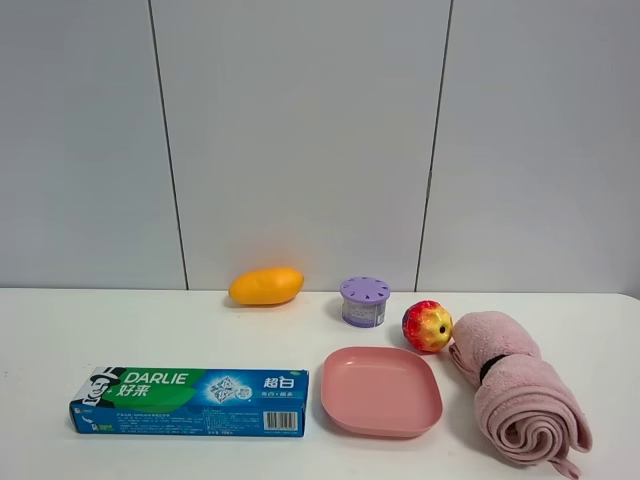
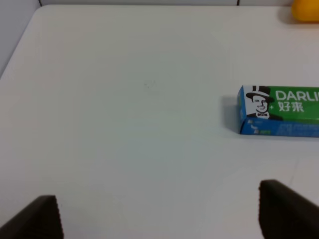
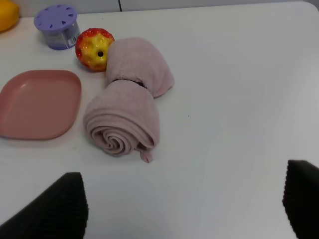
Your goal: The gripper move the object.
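The rolled pale pink towel (image 1: pixel 515 391) with a black band lies on the white table at the right, just right of the apple (image 1: pixel 427 325). It also shows in the right wrist view (image 3: pixel 130 97), ahead of my right gripper (image 3: pixel 184 209), which is open and empty with its fingertips (image 3: pixel 60 204) wide apart. My left gripper (image 2: pixel 159 214) is open and empty over bare table, left of the toothpaste box (image 2: pixel 281 110). Neither gripper shows in the exterior high view.
A pink square plate (image 1: pixel 381 390) sits left of the towel. A green-blue DARLIE toothpaste box (image 1: pixel 190 401) lies at the front left. A mango (image 1: pixel 266 286) and a purple round container (image 1: pixel 364 301) stand near the back wall.
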